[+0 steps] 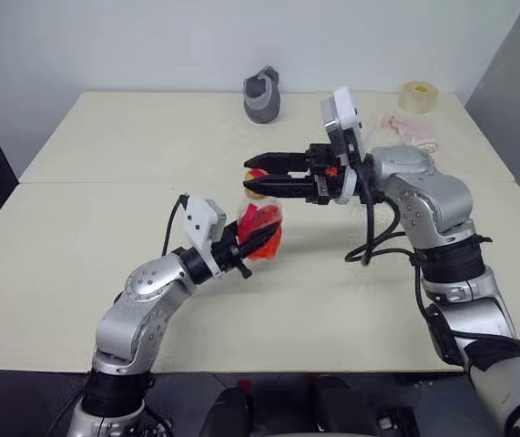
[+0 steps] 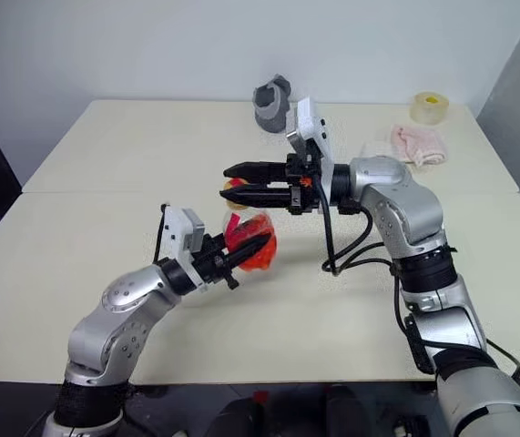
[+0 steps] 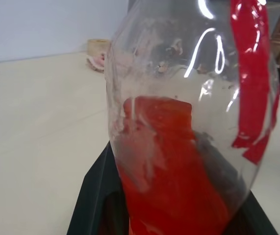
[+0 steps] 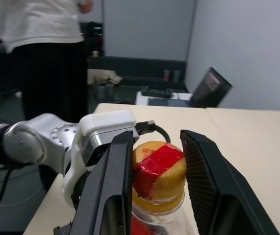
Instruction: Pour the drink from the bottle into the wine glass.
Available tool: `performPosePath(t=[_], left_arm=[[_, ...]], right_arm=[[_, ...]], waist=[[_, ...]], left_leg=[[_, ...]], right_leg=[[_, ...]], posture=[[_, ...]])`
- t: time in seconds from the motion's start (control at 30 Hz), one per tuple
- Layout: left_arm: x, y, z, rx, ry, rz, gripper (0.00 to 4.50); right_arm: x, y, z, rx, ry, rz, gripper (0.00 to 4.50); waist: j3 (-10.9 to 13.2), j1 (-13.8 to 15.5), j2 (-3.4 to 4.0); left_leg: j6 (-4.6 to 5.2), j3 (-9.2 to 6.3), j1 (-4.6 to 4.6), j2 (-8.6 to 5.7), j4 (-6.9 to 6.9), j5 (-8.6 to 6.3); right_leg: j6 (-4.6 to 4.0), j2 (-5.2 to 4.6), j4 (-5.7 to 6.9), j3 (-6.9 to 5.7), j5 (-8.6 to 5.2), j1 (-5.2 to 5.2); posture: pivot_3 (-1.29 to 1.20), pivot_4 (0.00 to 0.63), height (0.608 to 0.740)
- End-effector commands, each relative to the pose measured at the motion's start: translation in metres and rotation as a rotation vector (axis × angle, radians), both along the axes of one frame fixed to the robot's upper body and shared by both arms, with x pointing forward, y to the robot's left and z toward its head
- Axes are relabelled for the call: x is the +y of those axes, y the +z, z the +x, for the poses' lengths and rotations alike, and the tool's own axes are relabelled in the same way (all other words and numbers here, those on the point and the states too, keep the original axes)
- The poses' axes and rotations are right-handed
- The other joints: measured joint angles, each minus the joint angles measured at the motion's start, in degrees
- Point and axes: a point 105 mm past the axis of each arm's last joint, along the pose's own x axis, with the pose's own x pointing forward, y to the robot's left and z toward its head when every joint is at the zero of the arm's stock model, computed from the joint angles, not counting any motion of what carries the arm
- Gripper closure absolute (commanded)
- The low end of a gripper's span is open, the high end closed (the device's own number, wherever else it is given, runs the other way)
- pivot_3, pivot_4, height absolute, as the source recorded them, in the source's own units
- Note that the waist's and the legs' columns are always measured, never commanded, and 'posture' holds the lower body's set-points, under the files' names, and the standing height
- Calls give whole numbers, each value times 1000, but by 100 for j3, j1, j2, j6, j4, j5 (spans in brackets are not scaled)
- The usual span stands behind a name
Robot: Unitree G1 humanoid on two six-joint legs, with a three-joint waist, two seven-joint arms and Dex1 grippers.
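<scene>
Tool on the left arm [image 1: 252, 244]: its two black fingers are closed around the rounded body of the bottle [image 1: 261, 229], holding it clear of the surface [image 1: 105, 218], a broad, pale cream, matte top with a seam running across it. The left wrist view looks straight at the bottle's wall: clear, glossy plastic with curved white glints, smeared and cloudy on the inside, with a strip of red label down one side. The drink [image 3: 174, 186], a bright red-pink translucent liquid, fills the lower part of the body.

The right tool [image 1: 258, 175] points level toward the robot's left, its long, flat, matte black fingers on either side of the bottle's cap [image 4: 158, 175]. The cap is yellow-orange, round and domed, with a piece of red tape across its top. One finger lies against the cap's side; on the other side a narrow gap shows, so the fingers stand narrowly apart around the cap, not clearly pinching it.

At the far edge of the surface stand a grey, lumpy, cup-shaped object [image 1: 262, 96], a crumpled pink cloth [image 1: 410, 129] and a translucent yellowish roll of tape [image 1: 418, 95], all well apart from the bottle.

In the right wrist view a person [image 4: 44, 54] in a white top and dark trousers stands beyond the surface.
</scene>
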Motion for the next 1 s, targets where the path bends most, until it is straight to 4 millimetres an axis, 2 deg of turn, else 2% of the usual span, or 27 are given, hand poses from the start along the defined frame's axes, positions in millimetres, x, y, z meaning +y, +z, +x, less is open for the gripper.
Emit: performPosePath(t=[0.03, 0.17, 0.27, 0.43, 0.73, 0.8, 0.9, 1.0], left_arm=[[-4, 4, -11, -16, -44, 10, 3280], [-3, 5, -10, -16, -26, 6, 3280], [-2, 5, -9, -14, -23, 5, 3280], [-1, 5, -7, -20, -22, 13, 3280], [12, 3, 1, -28, 43, 31, 3280], [13, 3, 2, -27, 60, 25, 3280], [14, 2, 3, -26, 77, 14, 3280], [12, 1, 8, -32, 88, 13, 3280]], right_arm=[[-3, 30, -2, -153, 30, 65, 3340], [-3, 36, 1, -277, 28, 81, 3340], [-4, 37, 2, -291, 30, 81, 3340], [-15, 35, 3, -74, 14, 45, 3340], [-44, 24, -8, 25, -136, 51, 3340], [-54, 12, -5, 68, -252, 45, 3340], [-68, -17, -1, 53, -478, 8, 3340], [-92, -46, 16, 31, -800, 29, 3340]], waist=[[0, 3, 0], [0, 4, 0], [0, 4, 0], [0, 19, 0], [0, 44, 0], [0, 52, 0], [-1, 98, -2], [-2, 112, -3]], left_leg=[[0, -1, 0, 0, 0, 0], [-2, 0, 0, -2, 1, 1], [-10, 3, -1, -2, 0, 5], [-10, -1, -2, -1, 0, 6], [-3, 1, -5, -1, -1, 1], [0, 2, -5, -1, -1, 0], [1, -2, -6, 0, -1, -1], [0, 5, -5, -1, 1, 0]], right_leg=[[0, 0, 0, -1, 0, 0], [-1, 0, -1, -1, 0, 0], [-1, -1, -3, 2, 0, -1], [-2, -2, -4, 0, 1, 0], [-4, -2, -7, 0, 2, 0], [-4, -2, -7, 1, 2, 0], [-4, -2, -11, -2, 2, 3], [-4, -2, -7, 4, 2, 2]], posture=[[0, 150, 740], [0, 150, 740], [0, 150, 740], [0, 150, 740], [0, 150, 740], [0, 150, 740], [0, 150, 740], [0, 150, 740]])
